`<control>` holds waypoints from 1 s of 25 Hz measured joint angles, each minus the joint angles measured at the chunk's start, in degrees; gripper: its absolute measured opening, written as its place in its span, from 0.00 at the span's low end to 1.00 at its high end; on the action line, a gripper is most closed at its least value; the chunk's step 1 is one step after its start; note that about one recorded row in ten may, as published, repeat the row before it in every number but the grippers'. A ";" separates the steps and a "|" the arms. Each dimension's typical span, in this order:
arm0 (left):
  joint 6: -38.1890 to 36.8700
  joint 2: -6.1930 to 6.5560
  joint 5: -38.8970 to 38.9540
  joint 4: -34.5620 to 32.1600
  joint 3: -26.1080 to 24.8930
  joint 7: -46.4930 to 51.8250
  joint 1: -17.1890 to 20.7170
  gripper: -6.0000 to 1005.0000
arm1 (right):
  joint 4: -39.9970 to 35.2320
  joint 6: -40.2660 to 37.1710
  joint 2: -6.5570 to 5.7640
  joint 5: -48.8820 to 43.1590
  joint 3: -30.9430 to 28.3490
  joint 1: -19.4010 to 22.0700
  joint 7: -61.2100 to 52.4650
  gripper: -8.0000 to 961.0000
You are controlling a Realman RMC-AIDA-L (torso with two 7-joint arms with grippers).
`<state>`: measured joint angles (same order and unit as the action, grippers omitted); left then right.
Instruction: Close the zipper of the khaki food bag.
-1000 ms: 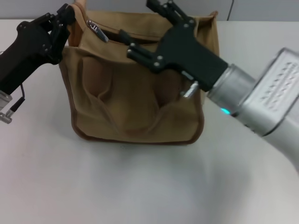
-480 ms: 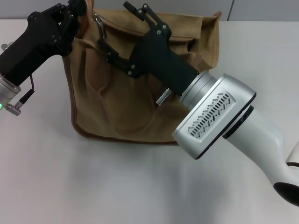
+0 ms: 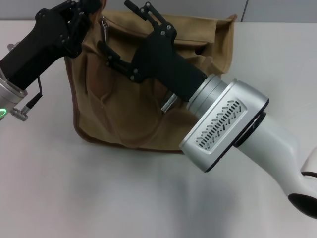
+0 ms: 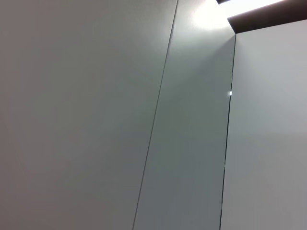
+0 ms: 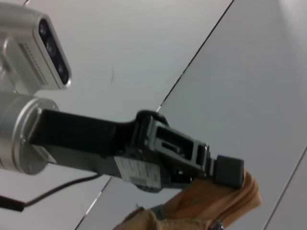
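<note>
Khaki canvas food bag (image 3: 133, 109) stands on a white desk (image 3: 99, 198), its zipper (image 3: 105, 26) pull showing silver at the top left corner. The left end effector (image 3: 89, 7) is clamped on a fabric handle (image 5: 225, 199) at that corner. The right end effector (image 3: 121, 27) hovers just beside the pull, its 2 fingers apparently spread apart.

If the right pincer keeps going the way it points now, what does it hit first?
Most likely the zipper's pull tab at the top left corner of the khaki food bag. The right pincer, open, points toward it; just beyond is the left pincer gripping that corner. Depth is uncertain.
</note>
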<state>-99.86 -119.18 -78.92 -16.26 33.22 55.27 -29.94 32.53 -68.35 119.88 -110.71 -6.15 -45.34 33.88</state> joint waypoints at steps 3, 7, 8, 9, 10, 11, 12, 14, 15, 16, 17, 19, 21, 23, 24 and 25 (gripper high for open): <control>0.05 0.00 0.00 0.00 0.01 -0.02 0.03 0.04 | 0.19 -0.05 0.00 -0.06 -0.76 0.08 0.11 0.85; 0.12 0.00 -0.03 0.34 0.00 -0.08 0.10 0.04 | 0.59 0.29 0.00 -0.06 -2.38 0.16 -0.32 0.85; 0.17 0.00 -0.04 0.42 0.01 -0.14 0.11 0.04 | 0.59 0.29 0.00 -0.06 -2.38 0.16 -0.32 0.85; 0.17 0.00 -0.04 0.42 0.01 -0.14 0.11 0.04 | 1.11 0.26 0.00 -0.06 -2.41 0.41 -0.44 0.85; 0.28 0.00 -0.04 0.44 0.00 -0.19 0.16 0.04 | 1.58 0.17 0.00 -0.06 -2.45 0.71 -0.73 0.85; 0.34 0.00 -0.04 0.43 0.00 -0.20 0.18 0.04 | 2.06 0.11 0.00 -0.07 -2.44 1.09 -1.06 0.85; 0.34 0.00 -0.04 0.43 0.00 -0.20 0.18 0.04 | 2.62 -0.12 0.00 -0.43 -2.53 1.68 -2.21 0.85; 0.53 0.00 -0.04 0.33 0.00 -0.21 0.24 0.04 | 3.07 -0.61 -0.09 -2.46 -2.89 2.70 -6.28 0.85; 0.64 0.00 -0.04 0.27 -0.02 -0.21 0.28 0.04 | 3.05 -1.08 -0.24 -4.32 -3.33 3.20 -9.43 0.85; 0.71 0.00 -0.06 0.16 -0.06 -0.22 0.37 0.04 | 2.47 -2.46 -0.62 -9.16 -4.94 4.40 -16.35 0.85; 0.71 0.00 -0.06 0.16 -0.06 -0.22 0.37 0.04 | 2.47 -2.46 -0.62 -9.16 -4.94 4.40 -16.35 0.85; 0.77 0.00 -0.08 0.15 -0.07 -0.23 0.40 0.04 | 1.12 -4.39 -1.01 -15.63 -7.97 5.91 -24.58 0.85; 0.88 0.00 -0.09 0.15 -0.09 -0.24 0.38 0.04 | -1.27 -6.68 -1.41 -24.02 -12.29 7.15 -34.19 0.85; 0.89 0.00 -0.09 0.14 -0.09 -0.25 0.38 0.04 | -3.81 -8.88 -1.81 -31.55 -16.65 7.84 -43.86 0.85; 0.88 0.00 -0.09 0.14 -0.09 -0.25 0.40 0.04 | -5.25 -10.25 -1.99 -35.44 -18.98 8.00 -49.62 0.85; 0.85 0.00 -0.09 0.18 -0.09 -0.25 0.42 0.04 | -6.81 -11.56 -2.10 -38.75 -21.15 8.01 -55.60 0.84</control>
<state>-99.01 -119.18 -79.01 -16.08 33.13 55.02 -29.52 25.72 -79.91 117.78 -149.46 -27.30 -37.33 -21.73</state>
